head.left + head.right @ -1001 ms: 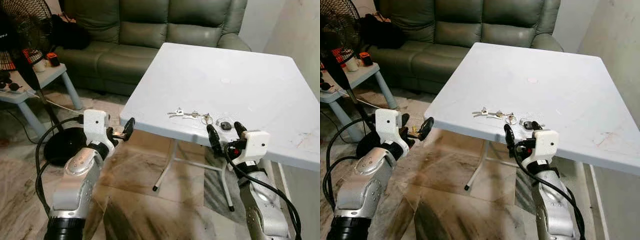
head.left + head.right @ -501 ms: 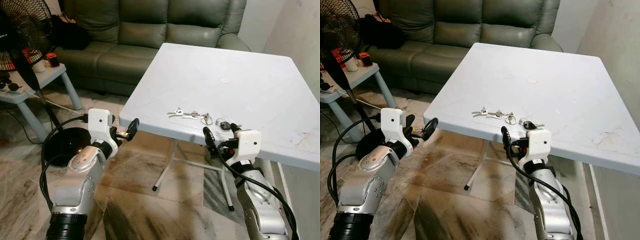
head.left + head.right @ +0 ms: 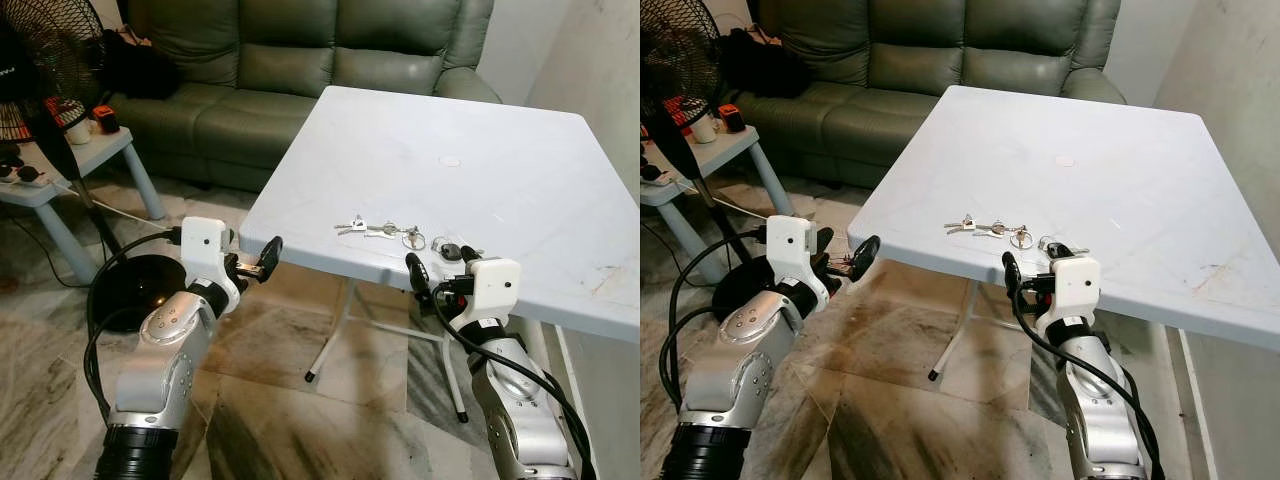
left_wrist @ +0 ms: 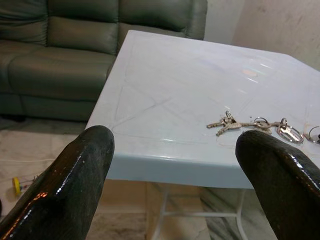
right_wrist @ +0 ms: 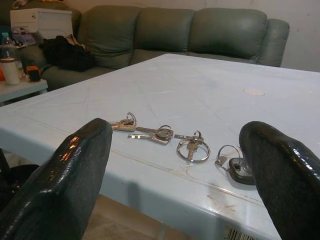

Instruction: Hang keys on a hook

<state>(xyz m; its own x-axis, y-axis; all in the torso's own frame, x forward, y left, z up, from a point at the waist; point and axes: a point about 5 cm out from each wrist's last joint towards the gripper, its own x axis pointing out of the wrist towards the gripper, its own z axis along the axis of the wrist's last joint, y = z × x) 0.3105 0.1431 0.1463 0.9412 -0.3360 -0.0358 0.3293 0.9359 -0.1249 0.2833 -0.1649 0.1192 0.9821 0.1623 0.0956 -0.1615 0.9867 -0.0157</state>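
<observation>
**End effectors spread wide at the desk edge, keys lying untouched**

Left eye view: the right end effector (image 3: 437,264) is hovering at the near edge of the white desk (image 3: 520,180), its two black fingers spread wide and holding nothing. The keys (image 3: 382,230) are lying flat on the desk near that edge, strung out in a short row of rings and blades, with a dark fob (image 3: 451,250) at the row's right end, just beyond the right end effector. The left end effector (image 3: 262,260) is hanging off the desk's near left corner, fingers apart and touching nothing. A green sofa (image 3: 300,60) is standing behind the desk, and a black fan (image 3: 45,60) is showing at the far left.

Right eye view: the same scene is repeating, with the right end effector (image 3: 1032,275) just short of the keys (image 3: 990,229).

Left wrist view: the left end effector's fingers (image 4: 75,185) are standing wide apart, framing the desk (image 4: 165,95) edge. The keys (image 4: 255,125) are lying beyond them, well clear of both fingers.

Right wrist view: the right end effector's fingers (image 5: 70,185) are gaping wide and empty. The keys (image 5: 160,133) and the dark fob (image 5: 237,167) are resting on the desk (image 5: 200,85) between and beyond the fingertips, not touched.
</observation>
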